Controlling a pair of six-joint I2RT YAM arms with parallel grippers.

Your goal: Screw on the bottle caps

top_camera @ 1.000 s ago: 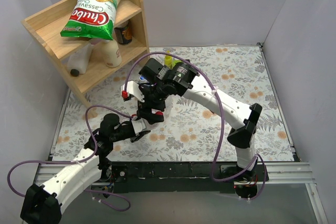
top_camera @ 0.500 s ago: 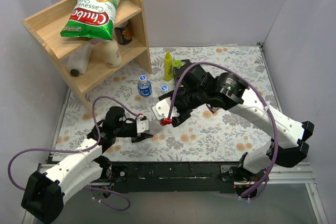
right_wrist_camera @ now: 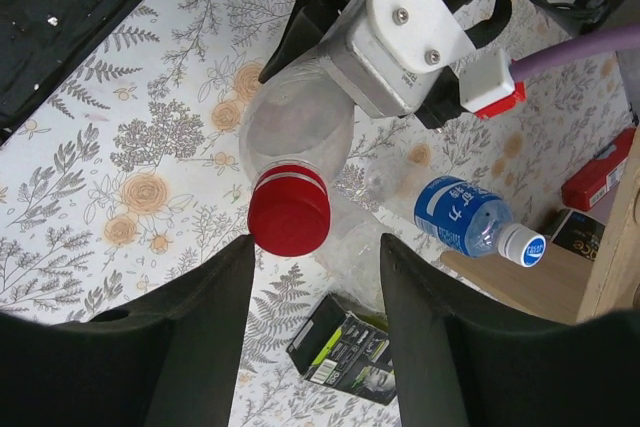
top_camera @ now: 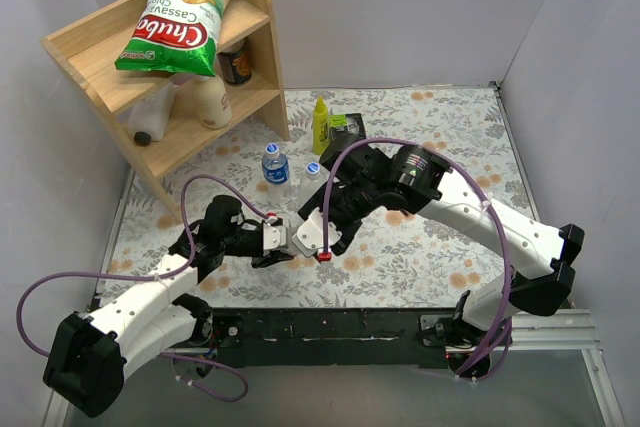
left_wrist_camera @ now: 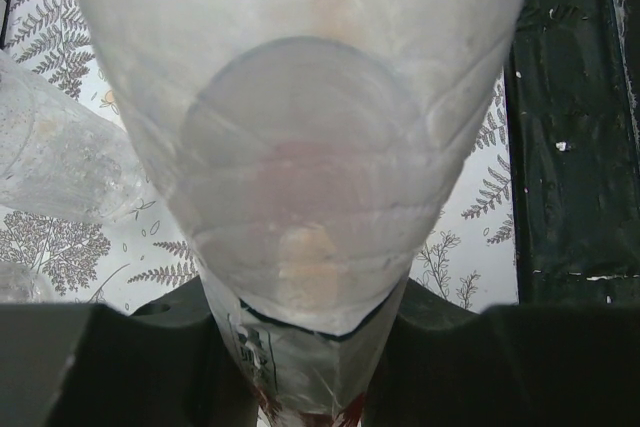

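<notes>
Left tool (top_camera: 285,241): clamped on the bottle (left_wrist_camera: 300,147), neck aimed at the right tool; it should hold firm so the bottle cannot spin.
Right tool (right_wrist_camera: 315,247): fingers apart, one each side of the red cap (right_wrist_camera: 289,209), gripping nothing. Best to centre on the cap, close squarely on its sides, then twist; a skewed grip would likely slip.
Bottle: small, clear, thin crinkled walls.
Red cap: on the neck, just ahead of the right tool, pale ring beneath.
</notes>
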